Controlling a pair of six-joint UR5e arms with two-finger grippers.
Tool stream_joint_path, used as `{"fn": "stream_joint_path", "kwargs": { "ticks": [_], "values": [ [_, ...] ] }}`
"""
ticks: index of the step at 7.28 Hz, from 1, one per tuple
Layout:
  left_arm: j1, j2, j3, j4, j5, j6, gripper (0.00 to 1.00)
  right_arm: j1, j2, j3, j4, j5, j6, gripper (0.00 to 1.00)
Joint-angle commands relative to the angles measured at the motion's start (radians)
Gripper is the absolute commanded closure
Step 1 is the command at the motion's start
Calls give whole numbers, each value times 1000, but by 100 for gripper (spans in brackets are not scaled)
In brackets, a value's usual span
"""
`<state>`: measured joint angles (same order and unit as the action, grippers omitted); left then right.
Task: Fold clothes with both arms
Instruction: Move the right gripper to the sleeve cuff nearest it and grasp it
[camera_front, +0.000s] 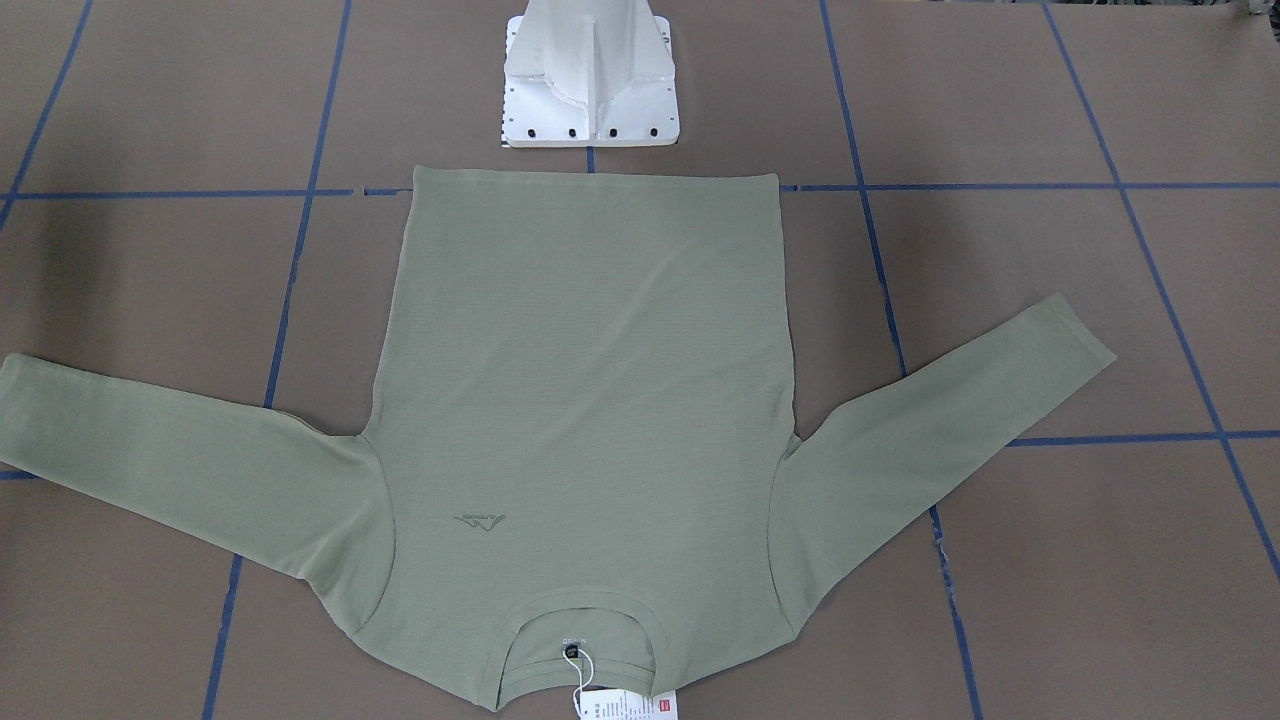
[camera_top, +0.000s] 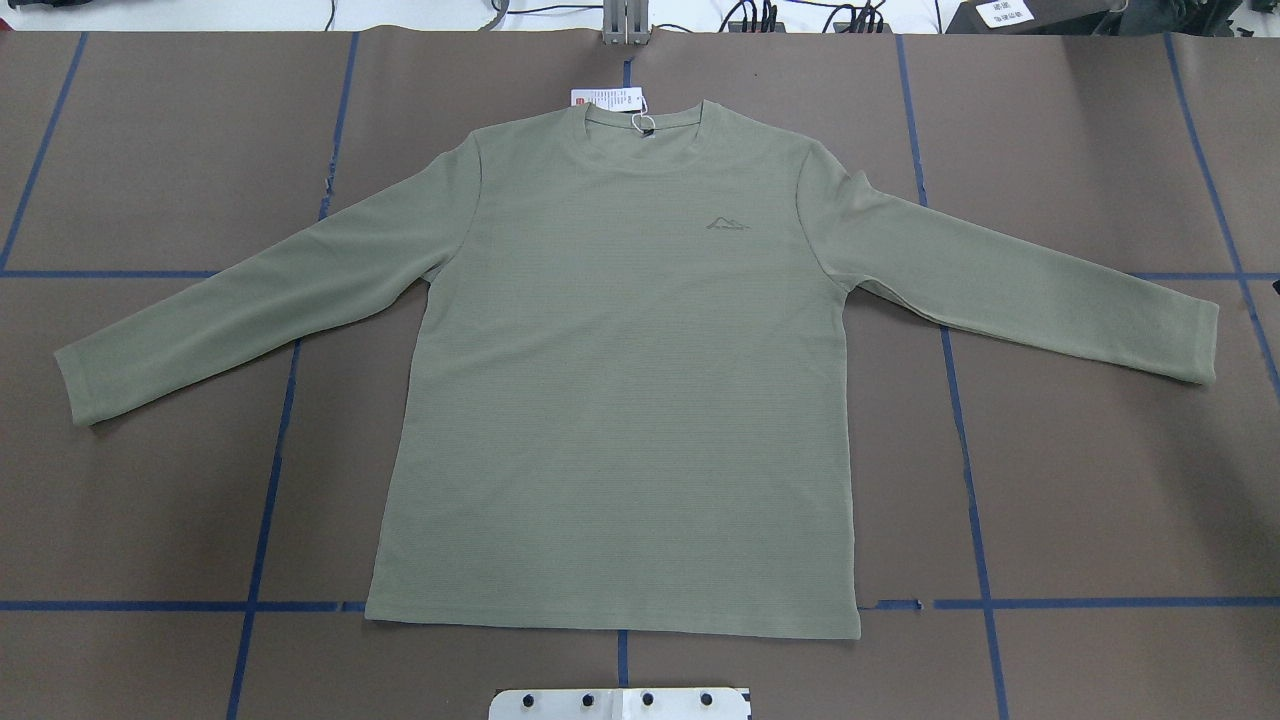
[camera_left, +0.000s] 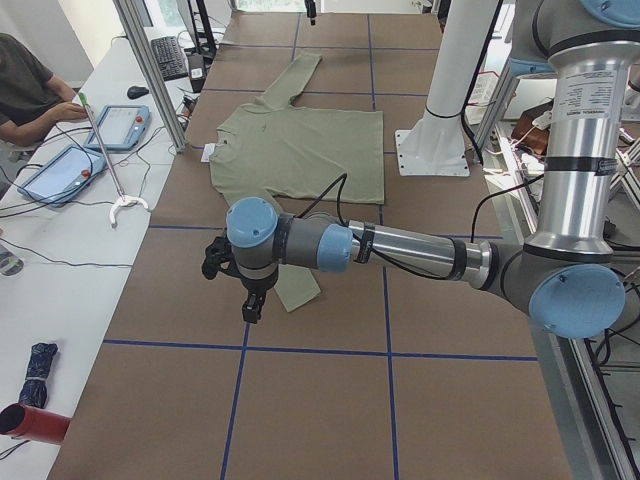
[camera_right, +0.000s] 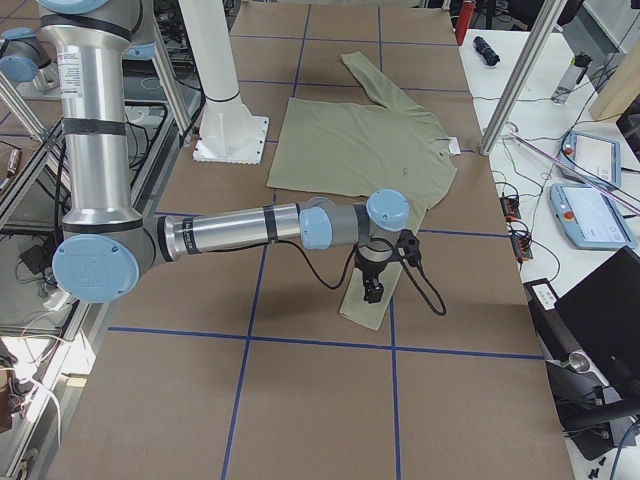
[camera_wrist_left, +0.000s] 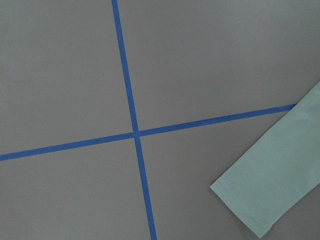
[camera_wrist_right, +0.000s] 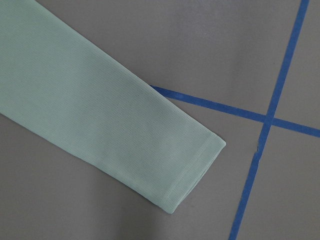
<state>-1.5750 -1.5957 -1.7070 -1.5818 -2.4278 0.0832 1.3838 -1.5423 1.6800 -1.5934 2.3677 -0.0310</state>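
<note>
Two sleeves (camera_top: 230, 300) splayed from the shirt (camera_top: 615, 380) lying flat on the counter (camera_top: 1100, 450); my left arm (camera_left: 400, 250) hung just beside the left cuff (camera_wrist_left: 270, 195), my right arm (camera_right: 230, 228) seemingly over the right cuff (camera_wrist_right: 190, 170). Whether either jaws stood open, I couldn't tell.

Green shirt (camera_top: 610, 400) flat on table (camera_top: 1100, 480), 2 sleeves (camera_top: 250, 300) spread — tag (camera_top: 605, 97) by collar (camera_top: 655, 142)

hang tag (camera_front: 625, 707): cut by bottom edge | left tool (camera_left: 251, 306), right tool (camera_right: 372, 292): grip state unreadable
</note>
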Motion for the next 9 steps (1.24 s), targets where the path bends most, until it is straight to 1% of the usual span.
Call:
{"fn": "stream_joint_path", "kwargs": {
  "ticks": [1, 2, 3, 4, 5, 6, 8, 9],
  "values": [
    [0, 8, -6, -30, -26, -2, 0, -5, 27, -154, 159, 10, 104, 0],
    [0, 8, -5, -29, -68, -3, 0, -43, 31, -214, 323, 8, 296, 0],
    [1, 5, -9, -32, -74, 1, 0, -102, 31, -291, 449, -1, 424, 1],
    [1, 5, -10, -40, -74, 0, 0, -109, 51, -375, 531, -1, 436, 2],
    [1, 5, -10, -50, -74, -5, 0, -111, 59, -397, 536, -1, 437, 5],
    [1, 5, -8, -50, -74, -3, 0, -117, 74, -429, 533, -4, 437, 11],
    [1, 5, -10, -50, -74, -3, 0, -120, 140, -515, 532, -18, 444, 12],
    [1, 3, -10, -50, -74, -3, 0, -120, 157, -520, 533, -19, 488, 14]
  ]
}}
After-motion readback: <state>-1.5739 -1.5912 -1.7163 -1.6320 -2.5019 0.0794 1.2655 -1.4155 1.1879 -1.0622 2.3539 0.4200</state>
